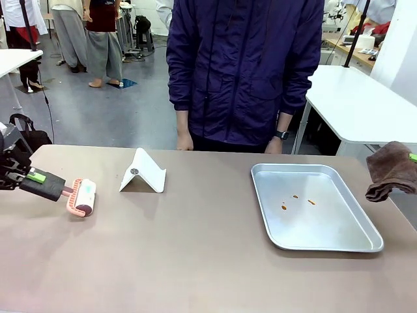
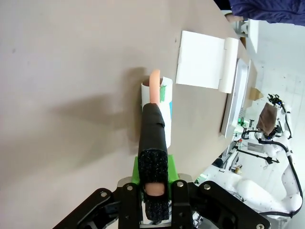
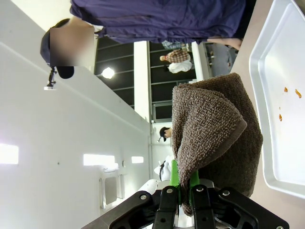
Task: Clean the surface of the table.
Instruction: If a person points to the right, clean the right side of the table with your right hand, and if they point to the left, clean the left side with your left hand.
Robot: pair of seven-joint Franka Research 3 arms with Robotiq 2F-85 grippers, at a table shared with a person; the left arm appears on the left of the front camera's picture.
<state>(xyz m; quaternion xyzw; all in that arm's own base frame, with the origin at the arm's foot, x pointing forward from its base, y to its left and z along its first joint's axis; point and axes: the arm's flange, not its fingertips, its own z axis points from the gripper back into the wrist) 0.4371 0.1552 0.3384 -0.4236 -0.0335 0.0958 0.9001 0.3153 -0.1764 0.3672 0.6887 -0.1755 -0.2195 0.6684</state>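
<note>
The tan-brown table point(image 1: 195, 254) spreads across the front view. At its left edge my left gripper point(image 1: 36, 177) is shut on the pink handle of a lint roller point(image 1: 82, 196), whose white roll is held above the tabletop. The left wrist view looks down that handle point(image 2: 152, 143) to the roll point(image 2: 162, 102) above the table point(image 2: 62, 71). At the right edge my right gripper point(image 1: 412, 158) is shut on a brown towel point(image 1: 391, 171), held above the table beside the tray. In the right wrist view the towel point(image 3: 214, 129) hangs folded from the shut fingers.
A silver metal tray point(image 1: 326, 240) with small orange crumbs point(image 1: 296, 201) lies at the right. A white folded stand point(image 1: 143, 173) sits left of centre. A person in a dark jacket point(image 1: 241, 72) stands at the far edge, hands near the table.
</note>
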